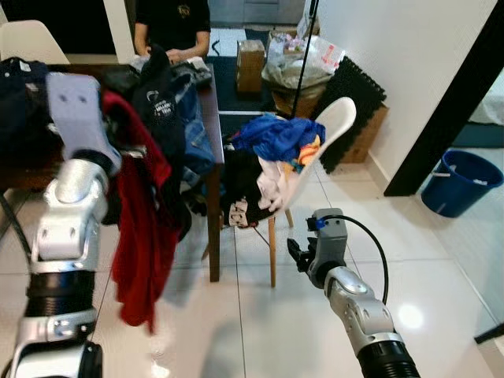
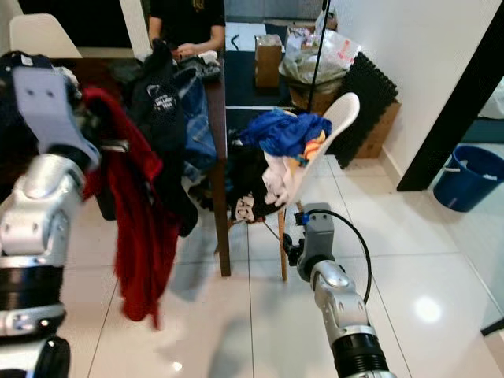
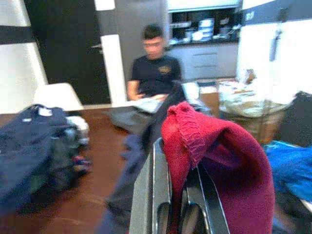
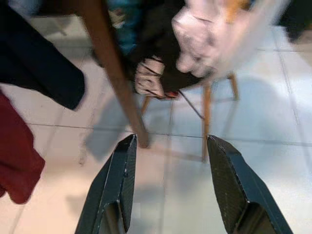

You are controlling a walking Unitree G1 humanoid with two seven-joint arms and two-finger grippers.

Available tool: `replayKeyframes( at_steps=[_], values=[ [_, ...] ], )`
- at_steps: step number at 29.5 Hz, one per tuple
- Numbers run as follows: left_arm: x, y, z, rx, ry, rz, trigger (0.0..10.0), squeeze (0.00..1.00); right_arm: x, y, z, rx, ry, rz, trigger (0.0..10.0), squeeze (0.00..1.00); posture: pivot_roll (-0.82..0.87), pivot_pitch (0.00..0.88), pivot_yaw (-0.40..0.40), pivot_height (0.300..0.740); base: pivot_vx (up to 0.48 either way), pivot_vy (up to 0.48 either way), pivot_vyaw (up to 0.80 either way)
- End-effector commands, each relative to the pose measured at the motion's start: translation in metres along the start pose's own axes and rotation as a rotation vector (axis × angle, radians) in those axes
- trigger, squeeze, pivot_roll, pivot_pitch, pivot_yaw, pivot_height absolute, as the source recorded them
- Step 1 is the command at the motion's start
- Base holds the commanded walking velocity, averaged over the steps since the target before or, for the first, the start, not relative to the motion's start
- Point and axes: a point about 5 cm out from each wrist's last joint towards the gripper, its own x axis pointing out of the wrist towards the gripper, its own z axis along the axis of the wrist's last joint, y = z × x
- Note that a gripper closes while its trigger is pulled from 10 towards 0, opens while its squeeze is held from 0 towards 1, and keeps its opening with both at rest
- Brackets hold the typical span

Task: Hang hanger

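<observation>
A red knitted garment (image 1: 146, 228) hangs down from my raised left arm, beside the dark table's near corner. In the left wrist view it drapes over my left gripper (image 3: 178, 187), whose fingers (image 3: 158, 195) lie close together, shut on it. I cannot make out a hanger; only a short grey bar (image 2: 114, 146) shows at the garment's top. My right gripper (image 1: 298, 253) is held low over the tiled floor, in front of the white chair's legs. It is open, with nothing between its fingers (image 4: 119, 175).
A dark wooden table (image 1: 211, 102) piled with clothes stands ahead on the left, with a person (image 1: 172, 24) at its far side. A white chair (image 1: 335, 118) holds a heap of clothes (image 1: 276, 135). A blue bucket (image 1: 461, 181) stands at the right. A box (image 1: 250, 63) and bags lie behind.
</observation>
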Motion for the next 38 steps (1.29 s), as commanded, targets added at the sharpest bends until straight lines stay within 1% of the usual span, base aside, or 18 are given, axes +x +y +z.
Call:
replayKeyframes(
  at_steps=[1, 2, 4, 6, 7, 8, 9, 10, 11, 12, 13, 15, 18, 21, 25, 30, 34, 38],
  values=[
    [0.01, -0.001, 0.026, 0.008, -0.08, -0.03, 10.0, 0.0, -0.002, -0.008, -0.004, 0.002, 0.01, -0.026, 10.0, 0.0, 0.03, 0.07, -0.053, 0.74, 0.382, 0.0, 0.0],
    [0.01, -0.001, 0.026, 0.008, -0.08, -0.03, 10.0, 0.0, -0.002, -0.008, -0.004, 0.002, 0.01, -0.026, 10.0, 0.0, 0.03, 0.07, -0.053, 0.74, 0.382, 0.0, 0.0],
    [0.019, 0.003, 0.054, 0.032, -0.158, -0.039, 10.0, 0.0, -0.002, -0.008, -0.004, 0.005, 0.01, -0.028, 10.0, 0.0, 0.03, 0.071, -0.053, 0.74, 0.386, 0.0, 0.0],
    [0.019, 0.003, 0.054, 0.032, -0.158, -0.039, 10.0, 0.0, -0.002, -0.008, -0.004, 0.005, 0.01, -0.028, 10.0, 0.0, 0.03, 0.071, -0.053, 0.74, 0.386, 0.0, 0.0],
    [0.02, 0.003, 0.062, 0.038, -0.179, -0.044, 10.0, 0.0, -0.002, -0.008, -0.004, 0.005, 0.01, -0.029, 10.0, 0.0, 0.03, 0.071, -0.053, 0.74, 0.386, 0.0, 0.0],
    [0.02, 0.003, 0.062, 0.038, -0.179, -0.044, 10.0, 0.0, -0.002, -0.008, -0.004, 0.005, 0.01, -0.029, 10.0, 0.0, 0.03, 0.071, -0.053, 0.74, 0.386, 0.0, 0.0],
    [0.023, 0.003, 0.071, 0.047, -0.204, -0.054, 10.0, 0.0, -0.002, -0.008, -0.004, 0.005, 0.011, -0.029, 10.0, 0.0, 0.03, 0.075, -0.063, 0.74, 0.386, 0.0, 0.0],
    [0.023, 0.003, 0.071, 0.047, -0.204, -0.054, 10.0, 0.0, -0.002, -0.008, -0.004, 0.005, 0.011, -0.029, 10.0, 0.0, 0.03, 0.075, -0.063, 0.74, 0.386, 0.0, 0.0],
    [0.028, 0.003, 0.083, 0.051, -0.233, -0.072, 10.0, 0.0, -0.001, -0.008, -0.004, 0.005, 0.012, -0.026, 10.0, 0.0, 0.04, 0.082, -0.07, 0.74, 0.386, 0.0, 0.0],
    [0.028, 0.003, 0.083, 0.051, -0.233, -0.072, 10.0, 0.0, -0.001, -0.008, -0.004, 0.005, 0.012, -0.026, 10.0, 0.0, 0.04, 0.082, -0.07, 0.74, 0.386, 0.0, 0.0],
    [0.036, 0.002, 0.096, 0.057, -0.269, -0.094, 10.0, 0.0, 0.0, -0.008, -0.003, 0.004, 0.014, -0.023, 10.0, 0.0, 0.04, 0.084, -0.078, 0.74, 0.386, 0.0, 0.0],
    [0.036, 0.002, 0.096, 0.057, -0.269, -0.094, 10.0, 0.0, 0.0, -0.008, -0.003, 0.004, 0.014, -0.023, 10.0, 0.0, 0.04, 0.084, -0.078, 0.74, 0.386, 0.0, 0.0],
    [0.055, -0.002, 0.133, 0.072, -0.364, -0.176, 10.0, 0.0, 0.002, -0.009, -0.003, 0.006, 0.016, -0.02, 10.0, 0.0, 0.05, 0.087, -0.083, 0.74, 0.386, 0.0, 0.0],
    [0.061, -0.007, 0.146, 0.089, -0.393, -0.212, 10.0, 0.0, 0.002, -0.009, -0.002, 0.008, 0.015, -0.023, 10.0, 0.0, 0.06, 0.086, -0.081, 0.74, 0.385, 0.0, 0.0],
    [0.065, -0.01, 0.154, 0.109, -0.412, -0.237, 10.0, 0.0, 0.002, -0.009, -0.002, 0.01, 0.012, -0.026, 10.0, 0.0, 0.06, 0.086, -0.081, 0.74, 0.386, 0.0, 0.0],
    [0.069, -0.008, 0.166, 0.14, -0.439, -0.243, 10.0, 0.0, 0.002, -0.009, -0.002, 0.015, 0.011, -0.029, 10.0, 0.0, 0.06, 0.086, -0.081, 0.74, 0.385, 0.0, 0.0],
    [0.07, -0.007, 0.169, 0.146, -0.444, -0.246, 10.0, 0.0, 0.002, -0.009, -0.002, 0.016, 0.011, -0.028, 10.0, 0.0, 0.06, 0.086, -0.081, 0.74, 0.386, 0.0, 0.0],
    [0.072, 0.002, 0.187, 0.186, -0.491, -0.235, 10.0, 0.0, 0.002, -0.009, -0.002, 0.02, 0.012, -0.028, 10.0, 0.0, 0.06, 0.089, -0.08, 0.74, 0.386, 0.0, 0.0]
  ],
)
